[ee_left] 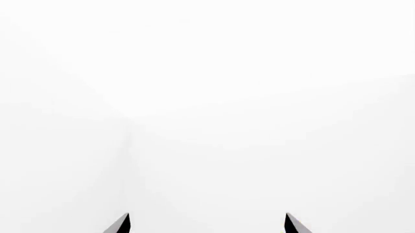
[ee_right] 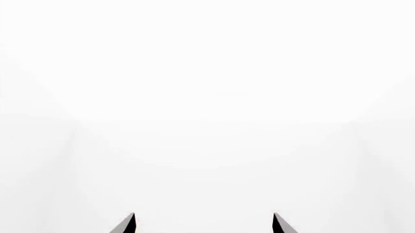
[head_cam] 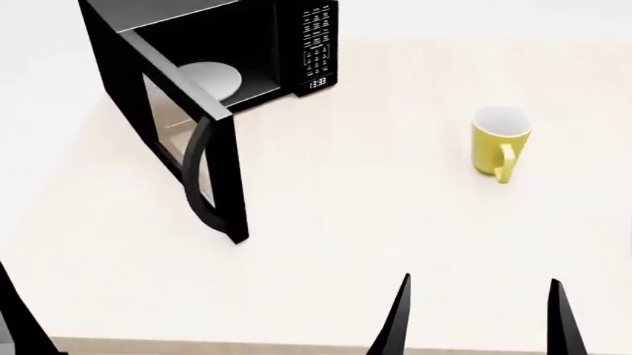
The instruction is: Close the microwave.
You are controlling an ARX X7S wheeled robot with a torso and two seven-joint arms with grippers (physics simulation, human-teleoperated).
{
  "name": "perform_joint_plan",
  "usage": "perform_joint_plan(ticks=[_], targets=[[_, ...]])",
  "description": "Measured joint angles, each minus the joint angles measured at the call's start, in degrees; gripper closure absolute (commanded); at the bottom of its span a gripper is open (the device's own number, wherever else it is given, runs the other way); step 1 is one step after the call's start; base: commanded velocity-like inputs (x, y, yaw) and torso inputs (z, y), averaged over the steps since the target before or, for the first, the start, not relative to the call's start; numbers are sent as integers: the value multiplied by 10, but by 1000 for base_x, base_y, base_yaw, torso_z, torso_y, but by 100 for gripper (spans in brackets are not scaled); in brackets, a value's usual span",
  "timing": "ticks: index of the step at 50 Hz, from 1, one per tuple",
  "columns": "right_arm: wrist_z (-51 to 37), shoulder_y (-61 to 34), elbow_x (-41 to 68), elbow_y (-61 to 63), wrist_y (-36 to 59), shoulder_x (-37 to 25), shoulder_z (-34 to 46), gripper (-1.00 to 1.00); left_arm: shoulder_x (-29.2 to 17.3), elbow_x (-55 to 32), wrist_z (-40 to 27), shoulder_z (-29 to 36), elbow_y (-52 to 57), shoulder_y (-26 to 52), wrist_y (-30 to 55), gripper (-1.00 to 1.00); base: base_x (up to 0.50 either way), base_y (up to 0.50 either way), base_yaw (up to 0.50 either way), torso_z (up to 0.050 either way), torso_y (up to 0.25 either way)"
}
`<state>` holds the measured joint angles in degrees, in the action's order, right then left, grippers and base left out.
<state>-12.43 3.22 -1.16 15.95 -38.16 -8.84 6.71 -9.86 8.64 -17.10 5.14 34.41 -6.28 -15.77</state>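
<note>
At the far left of the head view, one dark fingertip of the left claw point(head_cam: 18, 322) pokes up at the near edge of the surface point(head_cam: 375, 222). Its partner is out of that frame, but the left wrist view shows both tips of the left claw point(ee_left: 207, 224) set well apart against blank white, so it is spread and holds nothing.

Further right, at the far left corner of the pale wooden surface, stands the microwave point(head_cam: 296, 44), black and boxy. Its door point(head_cam: 183, 144) hangs wide open, swung out toward the viewer on its left hinge, with the curved handle point(head_cam: 197, 166) on its free edge. Inside the cavity the white turntable plate point(head_cam: 209, 79) is visible. On the right of the cavity sits the keypad panel point(head_cam: 316, 41) with white digits and a small lit clock.

Right of centre, well apart from the microwave, a yellow mug point(head_cam: 499, 140) stands upright, handle toward the viewer.

At the near right, the two dark fingertips of the right claw point(head_cam: 479, 318) rise spread apart, pinching nothing; the right wrist view shows only white.
</note>
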Motion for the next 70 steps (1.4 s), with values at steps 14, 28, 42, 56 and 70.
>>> perform_joint_plan(ticks=[14,28,42,56,70], targets=[[-4,0,4,1,1,-7,10,-100,-7,0,-8,6,-4,-1,-2,-100,0,302,0,0,0],[10,2,25,16,10,-26,37,-100,-12,1,-14,14,-8,-1,-3,-100,320,0,0,0,0],[14,2,20,22,21,-36,51,-100,-18,0,-21,20,-12,-1,-5,-100,500,0,0,0,0],[11,2,13,22,24,-41,57,-100,-23,0,-26,25,-13,-1,-3,-100,500,0,0,0,0],[4,1,2,18,21,-43,59,-100,-28,0,-32,30,-14,0,-2,-100,500,0,0,0,1]])
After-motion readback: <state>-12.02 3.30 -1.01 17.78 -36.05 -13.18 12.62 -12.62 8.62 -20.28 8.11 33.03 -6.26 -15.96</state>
